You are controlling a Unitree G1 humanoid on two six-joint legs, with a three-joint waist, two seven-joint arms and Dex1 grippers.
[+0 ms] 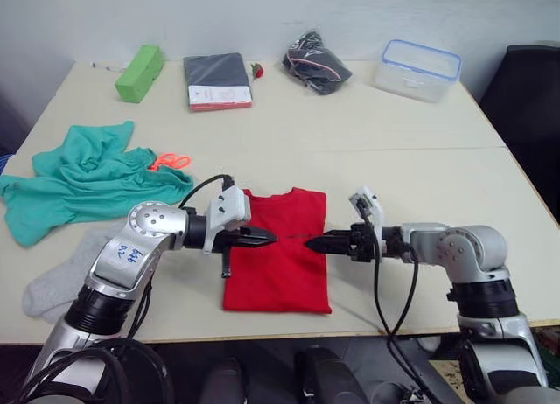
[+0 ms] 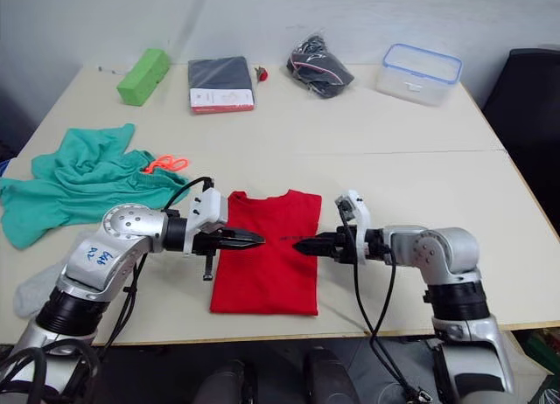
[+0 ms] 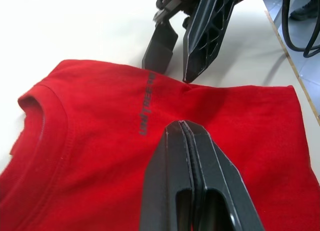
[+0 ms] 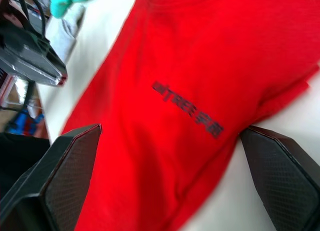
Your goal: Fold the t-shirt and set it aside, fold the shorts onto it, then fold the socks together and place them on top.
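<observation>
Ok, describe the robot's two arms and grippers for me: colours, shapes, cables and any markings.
Both arms are silver-grey metal with round, disc-like joints and black bands between segments. The left arm carries blue handwritten marks on its casing. Each wrist has a white camera block with a black cable looping back. The left gripper and right gripper each have two black, tapering, pointed fingers with textured faces.

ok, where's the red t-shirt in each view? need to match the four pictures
Left eye view: t-shirt lies at the table's near edge, centre, between the two grippers.
Right eye view: t-shirt in the same spot, near edge, centre.
Left wrist view: t-shirt spreads under the shut left gripper, collar showing.
Right wrist view: t-shirt lies between the open right gripper's fingers.
Shared landmark: the dark chest print, also clear in the right wrist view.
</observation>
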